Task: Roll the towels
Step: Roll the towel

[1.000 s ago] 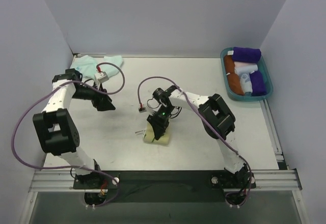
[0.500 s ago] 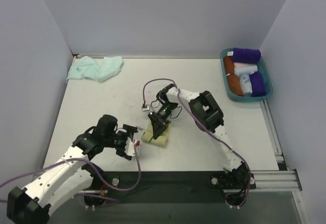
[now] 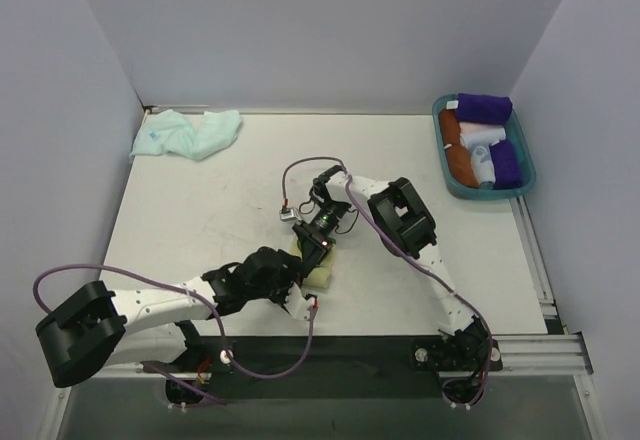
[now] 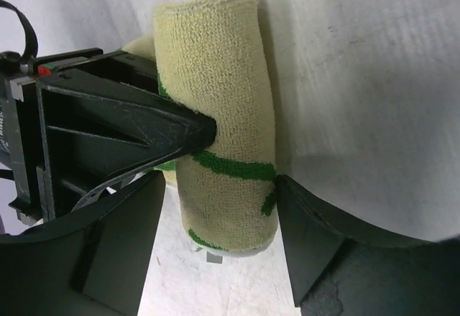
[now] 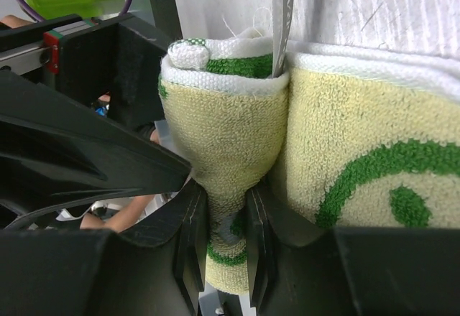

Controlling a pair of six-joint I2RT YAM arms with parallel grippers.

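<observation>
From the right wrist we see the right gripper [image 5: 226,219] pinching the rolled yellow towel [image 5: 224,133]; only the left wrist shows the left gripper [image 4: 219,190] spread astride it.

The left gripper [image 3: 292,280], posted far left beside the plain mint-aqua cloth [image 3: 187,133] a second ago, now lies low at the near side, fingers spread astride the pale yellow, green-marked terry towel roll [image 3: 322,275]. The cloth now shows whole.
</observation>
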